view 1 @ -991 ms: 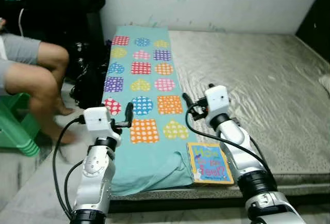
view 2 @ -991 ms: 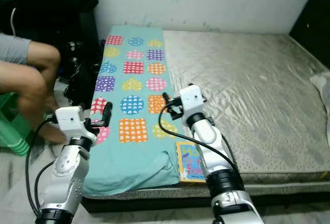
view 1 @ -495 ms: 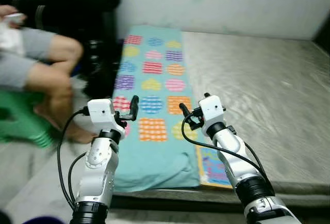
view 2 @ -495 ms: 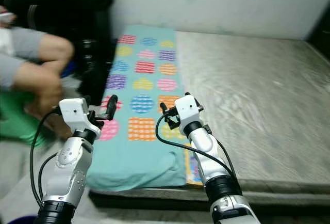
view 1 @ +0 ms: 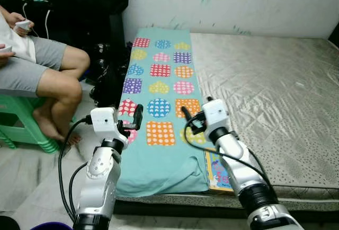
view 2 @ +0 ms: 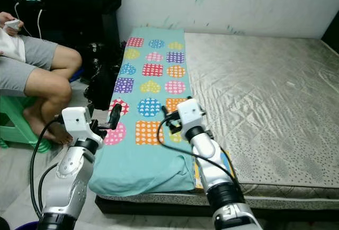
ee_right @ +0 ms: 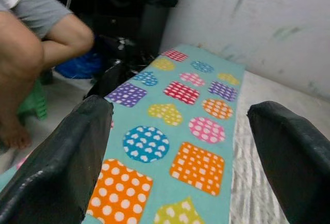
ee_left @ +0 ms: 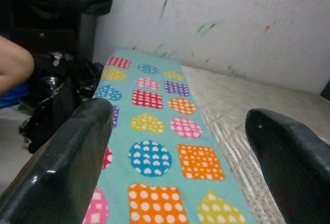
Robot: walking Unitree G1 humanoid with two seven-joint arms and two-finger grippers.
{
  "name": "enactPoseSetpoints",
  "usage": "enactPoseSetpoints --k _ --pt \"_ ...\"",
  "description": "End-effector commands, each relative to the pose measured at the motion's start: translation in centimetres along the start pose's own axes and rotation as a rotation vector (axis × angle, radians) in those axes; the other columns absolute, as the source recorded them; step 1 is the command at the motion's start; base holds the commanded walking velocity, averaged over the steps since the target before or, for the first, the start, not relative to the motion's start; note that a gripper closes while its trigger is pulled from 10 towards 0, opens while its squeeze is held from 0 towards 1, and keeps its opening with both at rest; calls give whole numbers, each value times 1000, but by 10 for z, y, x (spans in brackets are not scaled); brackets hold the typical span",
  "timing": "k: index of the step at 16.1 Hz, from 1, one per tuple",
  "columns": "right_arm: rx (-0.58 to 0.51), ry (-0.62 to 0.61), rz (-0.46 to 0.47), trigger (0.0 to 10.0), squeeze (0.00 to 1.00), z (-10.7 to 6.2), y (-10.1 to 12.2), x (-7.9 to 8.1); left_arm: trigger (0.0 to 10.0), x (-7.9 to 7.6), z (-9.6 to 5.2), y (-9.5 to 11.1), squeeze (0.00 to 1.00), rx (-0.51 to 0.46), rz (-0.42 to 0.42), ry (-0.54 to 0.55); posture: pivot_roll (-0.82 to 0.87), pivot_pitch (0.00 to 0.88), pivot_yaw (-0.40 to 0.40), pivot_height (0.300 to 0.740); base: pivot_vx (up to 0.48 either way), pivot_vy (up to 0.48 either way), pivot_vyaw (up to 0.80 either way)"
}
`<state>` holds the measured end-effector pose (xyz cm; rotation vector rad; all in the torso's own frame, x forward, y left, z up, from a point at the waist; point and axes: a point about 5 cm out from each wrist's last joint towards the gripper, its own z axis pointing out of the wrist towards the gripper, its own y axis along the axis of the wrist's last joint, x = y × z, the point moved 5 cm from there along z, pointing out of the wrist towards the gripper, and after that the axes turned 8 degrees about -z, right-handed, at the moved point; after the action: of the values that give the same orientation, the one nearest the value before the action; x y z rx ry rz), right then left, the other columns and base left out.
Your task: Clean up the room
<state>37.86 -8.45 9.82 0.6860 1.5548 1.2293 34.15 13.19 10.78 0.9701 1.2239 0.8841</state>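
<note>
Camera's swung back left; both my grippers, left (view 1: 139, 114) and right (view 1: 185, 114), hover wide open, empty, over the blanket (view 1: 159, 108); book (view 1: 218, 170) under right arm.

Left gripper (view 1: 136, 118) and right gripper (view 1: 186, 117) raised, seemingly spread.

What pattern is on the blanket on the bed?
The blanket is teal with rows of colourful dotted circles, squares and hearts; the left eye view shows it best.
</note>
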Motion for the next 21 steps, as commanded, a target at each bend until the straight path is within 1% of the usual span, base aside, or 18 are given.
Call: enactPoseSetpoints --k 1,2,3,4,5,7,9,10,11,13,16,18,21 --pt "9 -6 -16 10000 0 1 -3 0 10000 -1 -4 -1 0 4 15 -13 -63 0 -63 740 0 -251 0" --pt "28 -25 -12 10000 0 1 -7 -5 10000 -2 -9 -7 0 18 18 -11 -66 0 -69 740 0 -292 0" --pt "41 -12 -22 10000 0 -2 -11 -3 10000 -3 -10 -10 0 25 9 -12 -74 0 -70 740 0 -315 0" --pt "43 -2 -30 10000 0 -4 -12 -1 10000 -4 -10 -10 0 29 5 -17 -76 0 -70 740 0 -315 0" --pt "51 -9 -24 10000 0 -5 -14 -2 10000 -5 -10 -14 0 45 9 -25 -85 0 -65 740 0 -368 0" --pt "66 -26 -20 10000 0 -8 -19 -6 10000 -4 -11 -15 0 51 3 -23 -93 0 -56 740 0 -418 0" --pt "69 -30 -17 10000 0 -10 -21 -6 10000 -4 -11 -17 0 57 0 -22 -99 0 -51 740 0 -422 0" --pt "70 -34 -12 10000 0 -11 -22 -6 10000 -7 -12 -18 0 64 -4 -33 -106 0 -46 740 0 -292 0" --pt "72 -36 -9 10000 0 -12 -23 -6 10000 -10 -11 -18 0 61 -14 -42 -106 0 -46 740 0 0 0" --pt "73 -37 -8 10000 0 -12 -23 -6 10000 -13 -11 -17 0 55 -3 -68 -107 0 -47 740 0 0 0" --pt "69 -29 -18 10000 0 -12 -21 -4 10000 -17 -12 -15 0 41 -14 -96 -104 0 -52 740 0 0 0" --pt "70 -22 -18 10000 0 -12 -22 -4 10000 -17 -14 -15 0 39 -22 -96 -101 0 -58 740 0 0 0" --pt "72 -19 -18 10000 0 -12 -22 -4 10000 -18 -14 -15 0 40 -22 -101 -101 0 -58 740 247 0 0"
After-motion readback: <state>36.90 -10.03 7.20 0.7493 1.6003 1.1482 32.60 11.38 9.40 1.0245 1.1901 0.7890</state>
